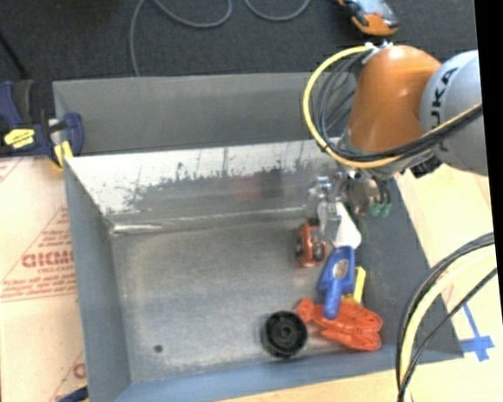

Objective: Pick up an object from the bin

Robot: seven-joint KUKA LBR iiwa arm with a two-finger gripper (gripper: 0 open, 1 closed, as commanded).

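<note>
My gripper point(330, 217) hangs low over the right part of the bin, close to the back wall. Just at its lower left lies a small red and dark thing point(308, 245), touching or nearly touching the gripper's tip. Directly below the gripper lies a blue spring clamp point(335, 278) with a yellow tip point(359, 283). The clamp rests partly on an orange clamp point(348, 325) nearer the front wall.
A black round part point(283, 334) lies by the front wall, left of the orange clamp. The arm with its orange cover and yellow cable reaches in over the bin's right back corner. The bin's right wall is close to the gripper.
</note>
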